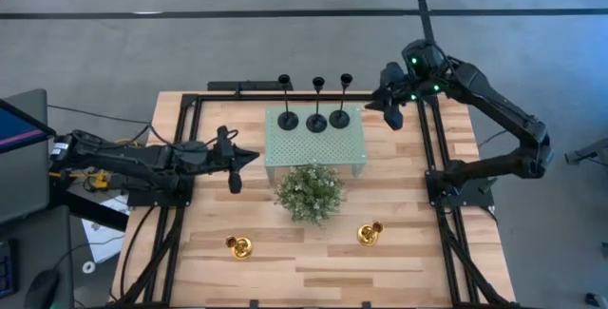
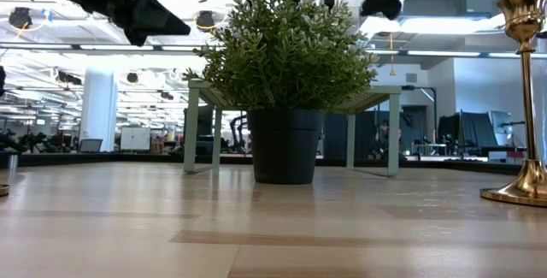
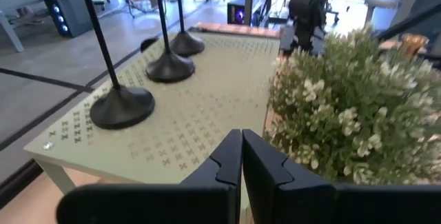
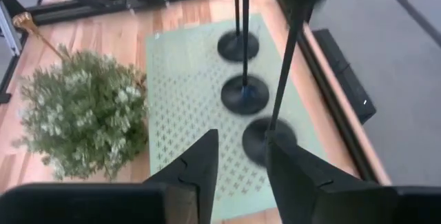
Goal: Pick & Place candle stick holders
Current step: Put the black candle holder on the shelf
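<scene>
Three black candle stick holders [image 1: 287, 119] [image 1: 316, 122] [image 1: 340, 119] stand in a row by their disc bases on a pale green perforated stand [image 1: 313, 147]. They also show in the left wrist view [image 3: 122, 107] and the right wrist view [image 4: 244, 94]. Two gold holders [image 1: 239, 246] [image 1: 370, 233] are on the wooden table near its front; one [image 2: 530, 98] stands upright. My left gripper [image 1: 242, 157] [image 3: 241, 136] is shut and empty, just left of the stand. My right gripper [image 1: 391, 114] [image 4: 241, 138] is open and empty, above and right of the stand, with its fingers toward the nearest black holder [image 4: 267, 138].
A bushy green plant [image 1: 309, 192] in a dark pot [image 2: 286, 145] stands just in front of the stand, between the two gold holders. Black frame rails [image 1: 432, 157] run along the table's left and right sides. Bare wood lies along the table's front.
</scene>
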Tool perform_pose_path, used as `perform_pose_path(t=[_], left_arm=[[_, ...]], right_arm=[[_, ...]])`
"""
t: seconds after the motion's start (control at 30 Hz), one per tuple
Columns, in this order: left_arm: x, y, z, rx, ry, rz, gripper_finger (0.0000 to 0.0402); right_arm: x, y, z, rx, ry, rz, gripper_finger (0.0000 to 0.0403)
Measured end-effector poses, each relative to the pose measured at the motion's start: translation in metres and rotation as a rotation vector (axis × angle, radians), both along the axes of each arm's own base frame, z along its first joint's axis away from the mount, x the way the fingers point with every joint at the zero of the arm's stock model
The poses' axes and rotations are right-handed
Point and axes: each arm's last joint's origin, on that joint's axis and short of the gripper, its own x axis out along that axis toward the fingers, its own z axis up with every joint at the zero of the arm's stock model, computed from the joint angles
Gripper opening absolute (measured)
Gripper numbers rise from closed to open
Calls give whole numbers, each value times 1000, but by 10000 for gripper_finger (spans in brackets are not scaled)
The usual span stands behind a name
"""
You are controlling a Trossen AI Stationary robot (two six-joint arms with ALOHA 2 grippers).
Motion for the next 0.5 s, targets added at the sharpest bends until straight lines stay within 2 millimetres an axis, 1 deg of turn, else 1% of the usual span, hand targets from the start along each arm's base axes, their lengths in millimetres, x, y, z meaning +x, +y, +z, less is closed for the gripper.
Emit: perform_pose_path(t=[0.13, 0.2, 0.3, 0.43, 0.5], left_arm=[[6, -1, -5, 4, 37, 0, 11], [8, -1, -6, 5, 48, -1, 11], [8, -1, -6, 6, 49, 1, 11], [8, 0, -6, 35, 51, 0, 11], [8, 0, -6, 46, 54, -2, 11]], right_arm=[[-7, 6, -28, 21, -6, -19, 90], [-12, 10, -39, 15, -56, -36, 83], [-15, 18, -53, -34, -179, -37, 75], [-19, 29, -69, -100, -386, -26, 68], [-21, 34, -80, -116, -457, -35, 66]])
